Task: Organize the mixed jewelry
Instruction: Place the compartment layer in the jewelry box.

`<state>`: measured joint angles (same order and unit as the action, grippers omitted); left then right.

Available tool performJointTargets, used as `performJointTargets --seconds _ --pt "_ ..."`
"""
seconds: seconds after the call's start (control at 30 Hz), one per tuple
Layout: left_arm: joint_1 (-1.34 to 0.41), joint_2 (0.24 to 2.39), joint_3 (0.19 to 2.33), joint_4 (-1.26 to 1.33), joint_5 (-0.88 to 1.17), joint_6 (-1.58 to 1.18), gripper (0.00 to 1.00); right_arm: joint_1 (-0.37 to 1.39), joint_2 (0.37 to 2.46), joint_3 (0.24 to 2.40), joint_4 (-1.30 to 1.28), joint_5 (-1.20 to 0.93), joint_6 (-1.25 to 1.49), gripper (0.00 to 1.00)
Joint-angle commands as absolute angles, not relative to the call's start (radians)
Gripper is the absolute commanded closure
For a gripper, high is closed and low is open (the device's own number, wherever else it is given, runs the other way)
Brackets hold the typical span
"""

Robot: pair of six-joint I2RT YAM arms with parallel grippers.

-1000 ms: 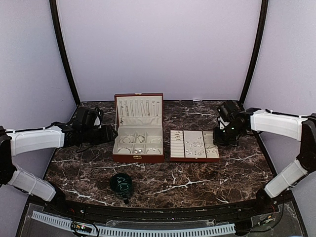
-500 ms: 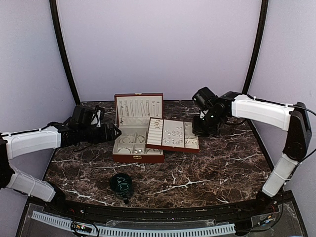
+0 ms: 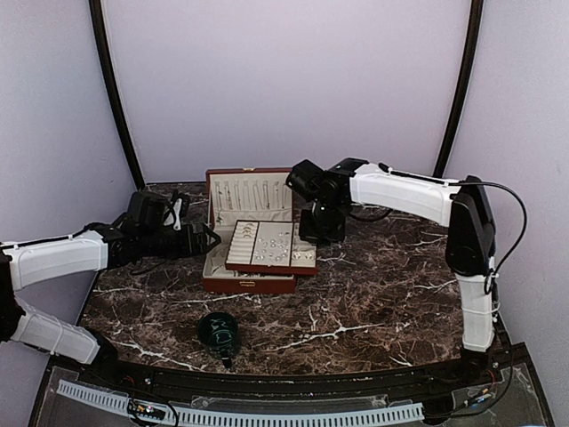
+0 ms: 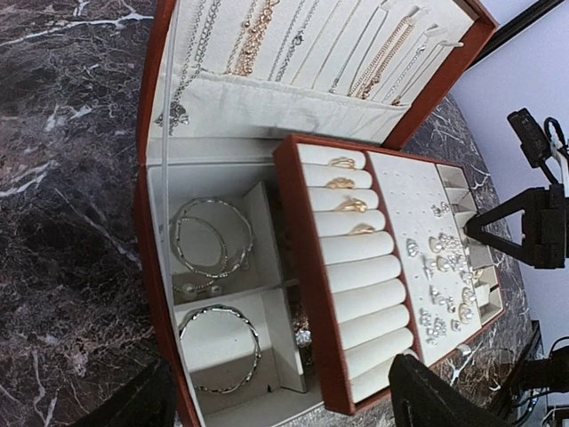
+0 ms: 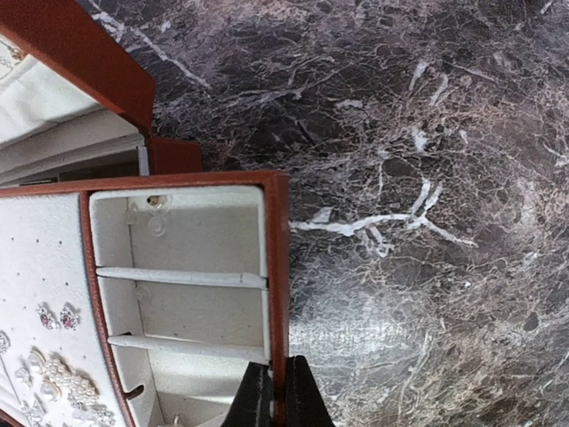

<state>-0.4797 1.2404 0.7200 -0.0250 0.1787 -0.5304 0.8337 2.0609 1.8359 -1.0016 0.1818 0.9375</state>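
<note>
Red-brown jewelry box sat open mid-table, lid upright at its far side. Right gripper was clamped on the tray, with both fingers pinching the tray's outer end wall, one inside and one outside.

Tray matched the box: red-brown shell, cream padding. It lay over the box's right half and overhung the box's right edge. Couldn't tell whether it rested on the box rim or hung just above it.

Most of the jewelry was on that tray:
- earrings clustered on the stud panel, on the side away from the box's left wall
- four gold-toned rings in the roll slots nearest the lid

Box's left half was uncovered, with silvery bangles in two compartments. Chains hung in rows inside the lid.

Left gripper sat just left of the box, jaws spread wide, holding nothing, aimed at the box's left wall.

Dark green cup stood on the marble table in front of the box, well apart from it.
</note>
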Motion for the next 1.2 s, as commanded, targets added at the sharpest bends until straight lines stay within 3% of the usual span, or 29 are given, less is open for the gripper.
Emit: performJointTargets --seconds 0.0,0.33,1.17 --pt "-0.474 1.240 0.691 0.034 0.214 -0.515 0.15 0.856 2.135 1.976 -1.068 0.232 0.980 1.00" --pt "-0.472 1.275 0.692 0.069 0.225 -0.520 0.15 0.880 2.290 2.179 -1.157 0.273 0.971 1.00" --pt "-0.471 1.280 0.698 0.063 0.215 -0.512 0.14 0.926 2.343 2.282 -1.175 0.262 0.947 1.00"
